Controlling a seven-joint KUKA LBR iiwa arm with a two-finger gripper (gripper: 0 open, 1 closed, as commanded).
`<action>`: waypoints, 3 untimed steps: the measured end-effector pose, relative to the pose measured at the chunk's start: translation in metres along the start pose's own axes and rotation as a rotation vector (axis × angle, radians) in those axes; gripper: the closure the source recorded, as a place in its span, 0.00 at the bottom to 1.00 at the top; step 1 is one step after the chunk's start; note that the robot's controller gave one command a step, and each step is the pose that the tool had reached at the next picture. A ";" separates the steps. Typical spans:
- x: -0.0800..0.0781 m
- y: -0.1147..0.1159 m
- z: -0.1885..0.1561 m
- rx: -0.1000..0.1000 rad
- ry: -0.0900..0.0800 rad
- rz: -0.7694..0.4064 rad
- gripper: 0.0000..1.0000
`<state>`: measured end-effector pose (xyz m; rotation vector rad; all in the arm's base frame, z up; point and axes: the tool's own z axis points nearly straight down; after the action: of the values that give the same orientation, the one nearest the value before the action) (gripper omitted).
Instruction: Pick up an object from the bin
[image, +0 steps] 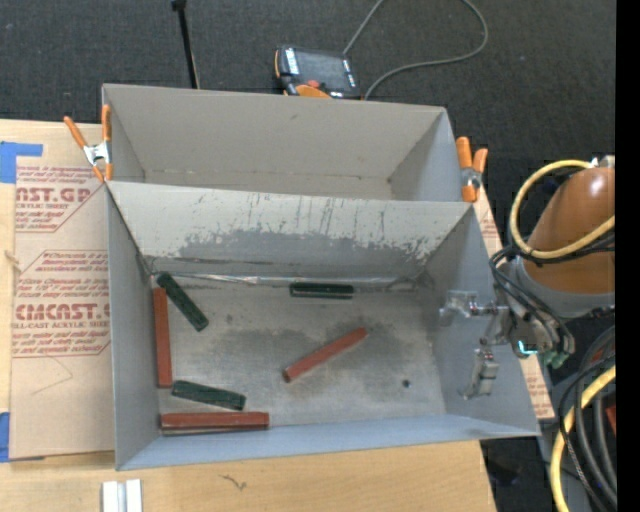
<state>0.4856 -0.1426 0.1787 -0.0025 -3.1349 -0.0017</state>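
Hanging by the bin's (300, 225) right wall, the jaws stand apart and empty. The nearest thing, a red-brown bar (325, 355), lies slantwise mid-floor, well apart from them. It is probably the easiest pick, since the other bars (162, 340) hug walls.

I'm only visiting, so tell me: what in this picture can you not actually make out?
- Camera view: the arm is cut off by the right edge.
- Whether the fingers of the gripper touch the right wall of the bin: the steep angle hides depth.
- The dark speck on the floor: too small to identify.
- The dark green bar at the back wall: lying flat or leaning, cannot tell.
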 end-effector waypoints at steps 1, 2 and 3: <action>-0.047 0.052 0.096 -0.001 -0.004 -0.236 0.00; -0.081 0.138 0.107 -0.003 -0.011 -0.211 0.00; -0.080 0.132 0.107 0.001 -0.008 -0.204 1.00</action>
<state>0.5654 -0.0101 0.0717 0.3178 -3.1272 -0.0006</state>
